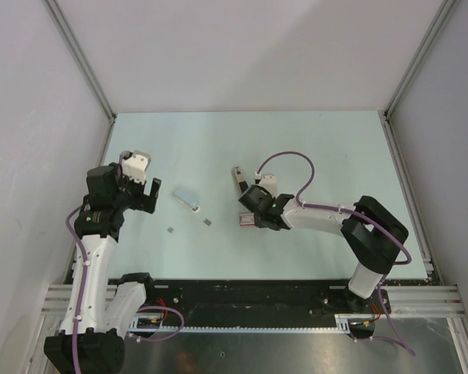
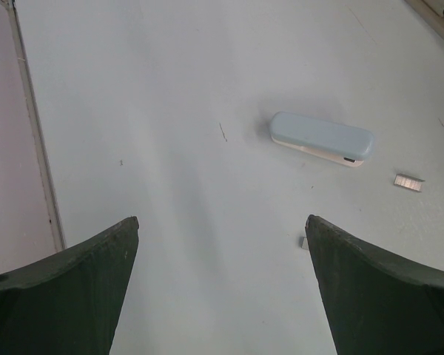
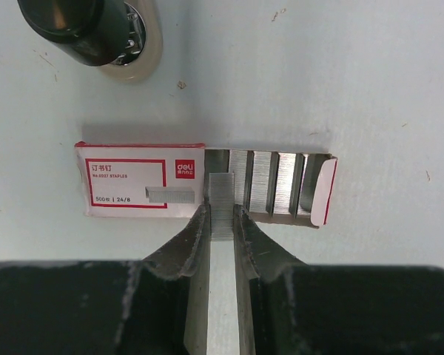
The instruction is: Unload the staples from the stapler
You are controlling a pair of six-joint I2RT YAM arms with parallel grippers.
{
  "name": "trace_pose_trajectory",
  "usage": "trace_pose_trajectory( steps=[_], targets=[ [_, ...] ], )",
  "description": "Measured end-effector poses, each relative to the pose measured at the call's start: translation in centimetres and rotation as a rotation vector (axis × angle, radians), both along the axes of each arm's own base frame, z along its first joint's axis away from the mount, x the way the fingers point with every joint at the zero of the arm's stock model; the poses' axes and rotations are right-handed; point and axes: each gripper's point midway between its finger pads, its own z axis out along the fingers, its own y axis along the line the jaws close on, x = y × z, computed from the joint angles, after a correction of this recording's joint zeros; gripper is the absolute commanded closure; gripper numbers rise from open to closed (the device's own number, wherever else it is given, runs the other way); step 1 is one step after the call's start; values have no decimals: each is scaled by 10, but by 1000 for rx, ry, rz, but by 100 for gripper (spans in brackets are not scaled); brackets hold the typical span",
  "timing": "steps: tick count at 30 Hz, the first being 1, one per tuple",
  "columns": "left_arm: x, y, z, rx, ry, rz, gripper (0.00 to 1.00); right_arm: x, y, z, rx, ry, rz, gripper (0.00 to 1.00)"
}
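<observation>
Steel staple strip (image 3: 222,188) pinched in right claw (image 3: 220,213) above red-and-white box (image 3: 140,185) — right wrist view only, left claw (image 2: 222,222) wide.

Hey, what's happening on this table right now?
One of two robot arms is busy handling staples. The right gripper is pinching a strip of staples just over the open tray of a red-and-white staple box. The stapler sits untouched just beyond the box. The left gripper hangs wide open above the table, holding nothing. Ahead of it lie a pale blue oblong object and a loose bit of staples.
</observation>
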Motion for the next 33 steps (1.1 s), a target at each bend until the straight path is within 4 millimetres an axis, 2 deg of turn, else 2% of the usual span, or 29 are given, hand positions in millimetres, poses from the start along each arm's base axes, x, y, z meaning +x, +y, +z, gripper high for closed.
trace_pose_trajectory(
  steps=[21,26,33],
  targets=[
    [-1,0,-6,-2,13,-1,1,4,-3,-6,-11,12,10,99],
    [-1,0,-6,-2,13,-1,0,7,-3,-6,-6,10,11,93],
    [-1,-2,-6,-7,13,-9,1,9,-3,-5,-6,9,16,77]
  ],
)
